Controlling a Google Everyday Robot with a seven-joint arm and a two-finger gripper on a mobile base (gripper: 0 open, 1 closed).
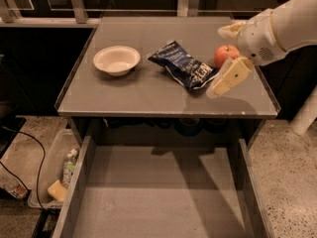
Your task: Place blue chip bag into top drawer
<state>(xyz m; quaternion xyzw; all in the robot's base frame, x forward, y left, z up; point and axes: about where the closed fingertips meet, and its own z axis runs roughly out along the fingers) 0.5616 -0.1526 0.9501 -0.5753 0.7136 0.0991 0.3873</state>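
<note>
The top drawer (158, 202) stands open, its front cut off at the frame's lower edge. On the table (124, 95), the blue chip bag (183, 66) lies just left of the gripper (217, 61), whose wide-spread fingers hold nothing and flank a red apple (227, 53).

Crinkled glossy foil forms the blue chip bag (184, 66), lying mid-table (148, 90) on a smooth, matt grey top. At the table's right edge hovers the gripper (218, 61), smooth cream plastic, its fingers spread. The apple (226, 54) beside it is waxy and shining. Below the table's front, the top drawer (158, 192) has a matt grey bottom. Left of the table stands a clear plastic bin (49, 157).
</note>
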